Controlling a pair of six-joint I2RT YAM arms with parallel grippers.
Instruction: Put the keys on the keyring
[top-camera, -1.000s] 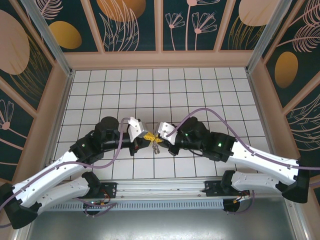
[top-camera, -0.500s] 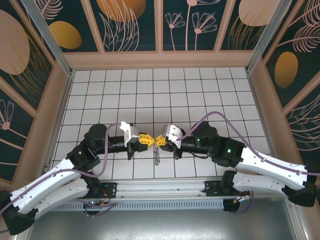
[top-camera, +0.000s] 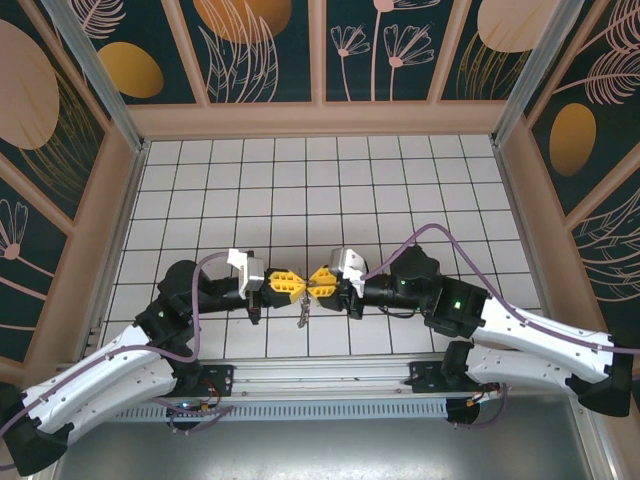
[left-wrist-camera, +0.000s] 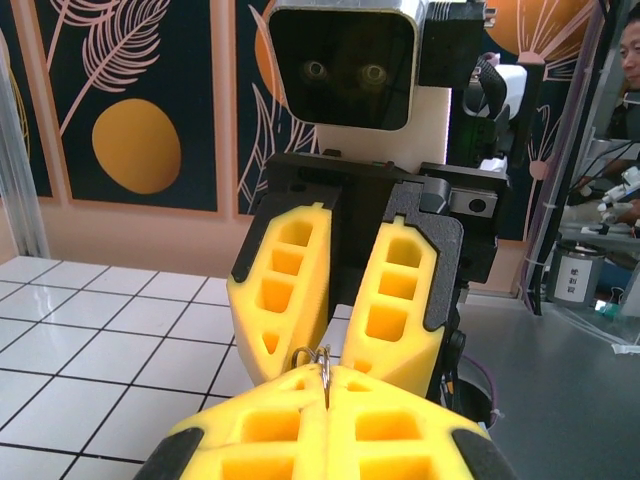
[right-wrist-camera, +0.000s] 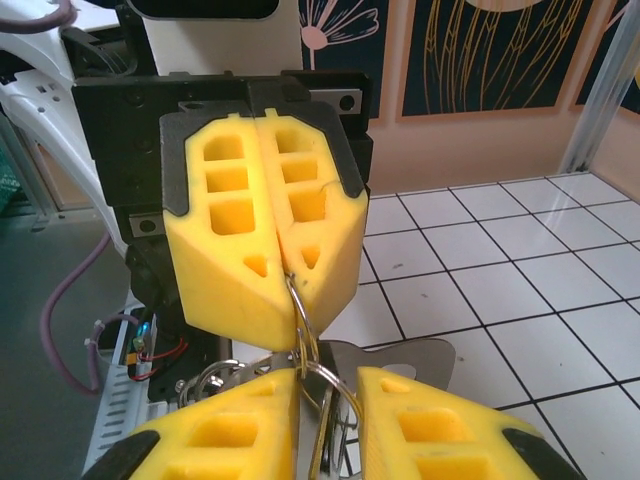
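Observation:
The keyring (right-wrist-camera: 302, 310) is a thin metal split ring held in the air between both grippers. My left gripper (left-wrist-camera: 326, 378) is shut on its edge, fingertips pinched tight. My right gripper (right-wrist-camera: 328, 385) faces it tip to tip, its yellow fingers (left-wrist-camera: 400, 290) a little apart, with the ring passing through the gap. Flat silver keys (right-wrist-camera: 405, 362) hang below the ring, along with smaller rings. In the top view the left gripper (top-camera: 298, 288) and right gripper (top-camera: 314, 282) meet above the near tiles, and the keys (top-camera: 301, 318) dangle beneath them.
A white tiled floor (top-camera: 330, 190) stretches behind the grippers. Wooden walls (top-camera: 320, 118) enclose it at the back and sides. A metal rail (top-camera: 320, 372) with the arm bases runs along the near edge.
Both grippers have risen a little and levelled out, still tip to tip. The right jaws, shut before, now stand slightly apart. The hanging keys have swung a little left.

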